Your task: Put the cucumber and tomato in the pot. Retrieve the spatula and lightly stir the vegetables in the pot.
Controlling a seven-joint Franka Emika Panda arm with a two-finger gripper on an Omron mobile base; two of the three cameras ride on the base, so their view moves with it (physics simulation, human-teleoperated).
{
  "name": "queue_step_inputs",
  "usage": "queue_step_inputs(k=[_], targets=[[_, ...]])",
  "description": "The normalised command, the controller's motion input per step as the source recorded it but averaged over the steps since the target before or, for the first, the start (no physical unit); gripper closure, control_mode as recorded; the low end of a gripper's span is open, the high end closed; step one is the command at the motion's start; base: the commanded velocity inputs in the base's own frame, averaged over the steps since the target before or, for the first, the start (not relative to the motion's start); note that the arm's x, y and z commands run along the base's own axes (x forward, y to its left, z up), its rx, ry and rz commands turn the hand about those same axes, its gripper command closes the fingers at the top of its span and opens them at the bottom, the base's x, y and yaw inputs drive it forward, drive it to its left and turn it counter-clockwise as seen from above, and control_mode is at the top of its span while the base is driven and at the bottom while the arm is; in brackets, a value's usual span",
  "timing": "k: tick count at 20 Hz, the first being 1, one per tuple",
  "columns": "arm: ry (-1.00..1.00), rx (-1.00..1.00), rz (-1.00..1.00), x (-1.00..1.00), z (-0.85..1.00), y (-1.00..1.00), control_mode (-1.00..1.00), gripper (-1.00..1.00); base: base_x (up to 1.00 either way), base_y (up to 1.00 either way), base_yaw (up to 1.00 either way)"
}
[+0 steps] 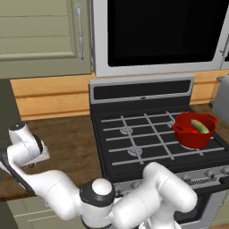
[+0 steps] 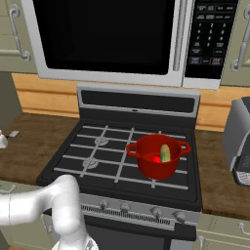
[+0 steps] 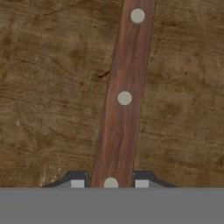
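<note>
Pinching the spatula (image 3: 122,100), the gripper (image 3: 110,183) has its jaws pressed against both sides of the reddish-brown, three-riveted handle lying on the wooden counter (image 3: 43,87). That grip shows in the hand view; the base views give the stove (image 2: 122,161) instead, left of which the hand works. On its right burners sits the red pot (image 2: 157,157), with cucumber (image 2: 165,153) and tomato (image 2: 156,159) inside.
</note>
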Motion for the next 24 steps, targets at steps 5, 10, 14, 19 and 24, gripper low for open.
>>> queue_step_inputs(k=[5,10,14,19,24], targets=[[-0.29,0.07,-0.21,-0.64,0.15,-0.67,-1.0,1.0,0.0,0.0,0.0],[-0.24,0.18,-0.19,-0.87,0.61,-0.66,-1.0,1.0,0.0,0.0,0.0],[0.0,0.29,-0.23,-0.77,1.0,-0.51,-1.0,1.0,0.0,0.0,0.0],[-0.01,0.39,-0.24,-0.88,1.0,-0.38,-1.0,1.0,0.0,0.0,0.0],[0.0,0.36,-0.25,-0.67,1.0,-0.41,-1.0,1.0,0.0,0.0,0.0]])
